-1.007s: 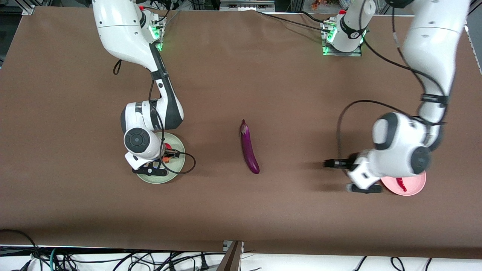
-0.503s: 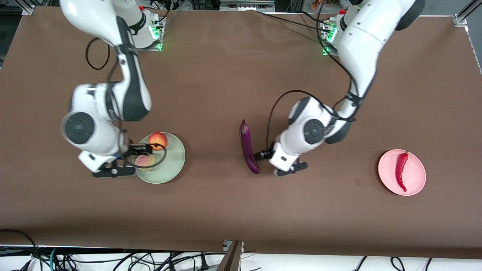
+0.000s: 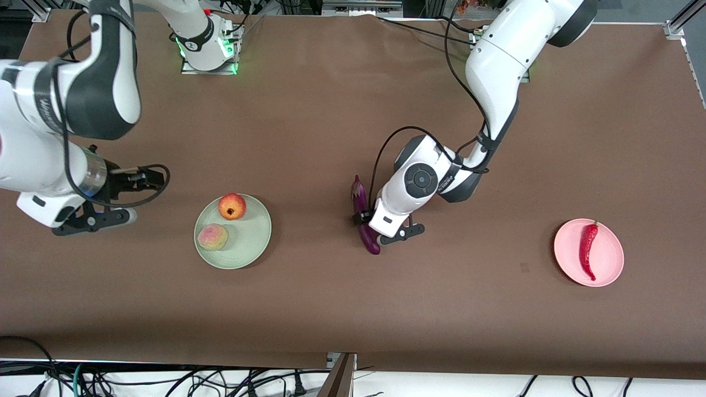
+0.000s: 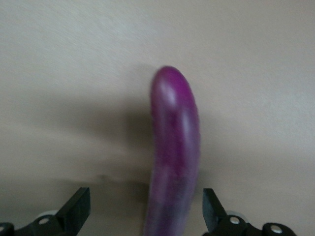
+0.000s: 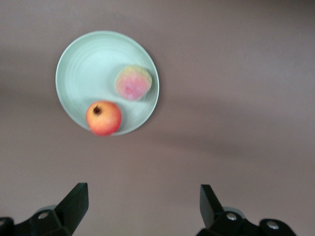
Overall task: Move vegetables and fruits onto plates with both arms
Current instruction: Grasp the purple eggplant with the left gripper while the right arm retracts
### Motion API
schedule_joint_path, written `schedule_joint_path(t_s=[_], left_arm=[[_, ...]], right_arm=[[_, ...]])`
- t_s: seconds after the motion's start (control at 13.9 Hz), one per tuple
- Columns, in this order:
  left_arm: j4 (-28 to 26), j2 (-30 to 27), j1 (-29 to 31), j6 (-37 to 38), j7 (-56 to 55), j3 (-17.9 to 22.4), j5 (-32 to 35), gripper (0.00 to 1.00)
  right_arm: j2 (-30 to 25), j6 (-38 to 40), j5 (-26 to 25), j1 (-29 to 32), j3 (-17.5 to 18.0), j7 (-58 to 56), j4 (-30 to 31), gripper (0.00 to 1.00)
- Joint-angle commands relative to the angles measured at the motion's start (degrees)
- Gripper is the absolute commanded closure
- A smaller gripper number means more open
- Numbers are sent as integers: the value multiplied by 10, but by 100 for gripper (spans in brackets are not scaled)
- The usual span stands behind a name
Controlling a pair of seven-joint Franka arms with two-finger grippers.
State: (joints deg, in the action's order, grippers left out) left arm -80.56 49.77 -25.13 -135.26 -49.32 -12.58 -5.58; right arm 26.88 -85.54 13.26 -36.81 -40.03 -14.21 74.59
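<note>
The purple eggplant (image 3: 358,198) lies on the brown table midway between the two plates. My left gripper (image 3: 370,225) is low over its middle and open. In the left wrist view the eggplant (image 4: 174,142) runs between the spread fingertips (image 4: 75,209) of the left gripper (image 4: 145,211), untouched by them. The pale green plate (image 3: 251,237) holds the pomegranate (image 3: 232,205) and the peach (image 3: 213,236). The pink plate (image 3: 606,259) carries the red chili (image 3: 588,251). My right gripper (image 3: 83,218) hangs open and empty, high over the table beside the green plate (image 5: 81,69).
Bare brown tablecloth (image 3: 469,309) surrounds the plates. The arm bases (image 3: 207,47) stand along the table edge farthest from the front camera. Cables lie past the table's nearest edge.
My left arm swung from over the pink plate across to the eggplant and came down over it. My right arm rose away from the green plate toward its end of the table, uncovering both fruits.
</note>
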Motion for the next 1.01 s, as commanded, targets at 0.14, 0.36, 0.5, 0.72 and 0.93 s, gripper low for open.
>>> schedule_joint_path(t_s=[0.14,0.36,0.5,0.72,0.93], left_arm=[[11,17,-18,-11,-10,10,8,10],[11,19,-17,-11,-8,10,9,45],[11,18,-17,-11,-7,10,11,67],[11,16,-11,-10,10,10,11,100],[11,5,17,-1,47,10,12,100]], right_arm=[[-99,31,-47,151,175,-4,37,0],[-141,22,-145,255,338,-4,76,0],[-174,19,-186,300,398,-3,79,0],[-224,-19,-184,334,402,-2,115,0],[-246,16,-184,346,402,-12,140,0]])
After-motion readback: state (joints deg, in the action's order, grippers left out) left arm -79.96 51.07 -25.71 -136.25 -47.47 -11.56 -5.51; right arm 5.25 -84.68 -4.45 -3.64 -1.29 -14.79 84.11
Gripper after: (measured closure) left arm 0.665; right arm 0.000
